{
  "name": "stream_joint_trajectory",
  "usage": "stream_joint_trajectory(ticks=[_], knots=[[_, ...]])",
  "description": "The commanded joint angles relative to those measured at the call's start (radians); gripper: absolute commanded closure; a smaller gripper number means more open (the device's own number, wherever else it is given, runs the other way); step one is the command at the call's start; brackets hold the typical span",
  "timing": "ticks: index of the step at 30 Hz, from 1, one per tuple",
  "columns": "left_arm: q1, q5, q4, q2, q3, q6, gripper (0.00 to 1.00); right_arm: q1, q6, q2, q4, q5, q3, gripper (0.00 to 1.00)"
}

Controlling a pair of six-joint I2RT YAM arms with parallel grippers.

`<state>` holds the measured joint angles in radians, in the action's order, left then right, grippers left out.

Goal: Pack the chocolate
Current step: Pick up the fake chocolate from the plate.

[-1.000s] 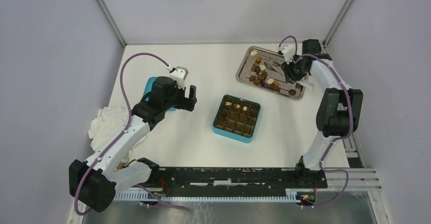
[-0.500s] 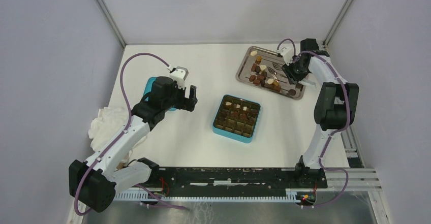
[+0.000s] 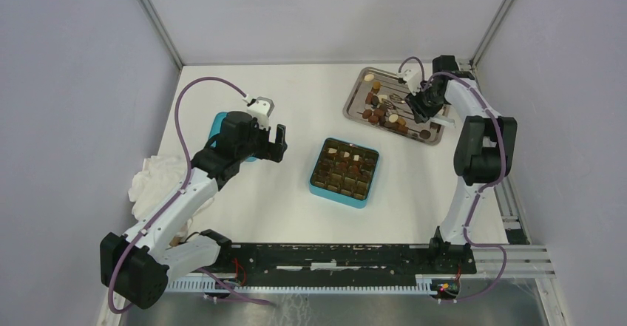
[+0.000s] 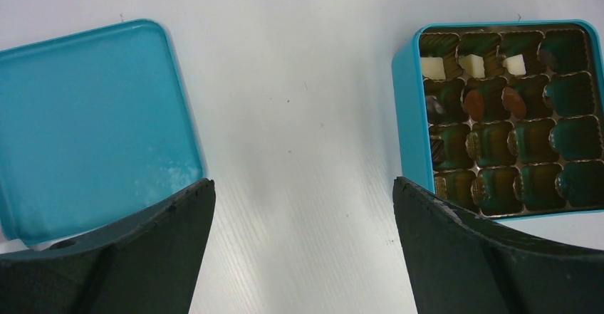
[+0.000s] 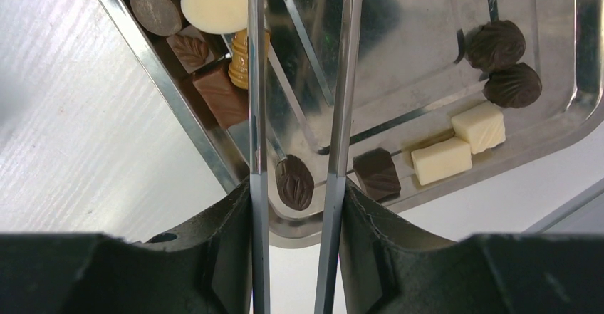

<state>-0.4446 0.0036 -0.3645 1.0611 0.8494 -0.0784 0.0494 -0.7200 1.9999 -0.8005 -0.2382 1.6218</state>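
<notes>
Steel tray (image 5: pixel 427 43) holds loose chocolate (image 5: pixel 295 182); teal box (image 4: pixel 404 114) partly filled — left tool (image 4: pixel 303 193) spread wide, right tool (image 5: pixel 298 207) clamped on tweezers (image 5: pixel 255 79).

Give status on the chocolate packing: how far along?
Done: the lid is off and a handful of chocolates sit in the teal box; about half the cells are empty.
In hand: the right tool is shut on the tweezers over the tray, with no piece visibly pinched. The left tool is open, holding nothing.
Left: many loose pieces on the tray.
</notes>
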Motion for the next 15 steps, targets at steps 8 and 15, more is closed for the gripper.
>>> stream_joint_trajectory(ticks=[8,15], knots=[[0.004,0.014,0.032,-0.015,0.012,0.043,0.02,-0.025,0.041,0.073,-0.005,-0.039,0.126,0.53],[0.004,0.012,0.032,-0.013,0.013,0.043,0.02,-0.026,0.061,0.100,0.000,-0.036,0.161,0.53]])
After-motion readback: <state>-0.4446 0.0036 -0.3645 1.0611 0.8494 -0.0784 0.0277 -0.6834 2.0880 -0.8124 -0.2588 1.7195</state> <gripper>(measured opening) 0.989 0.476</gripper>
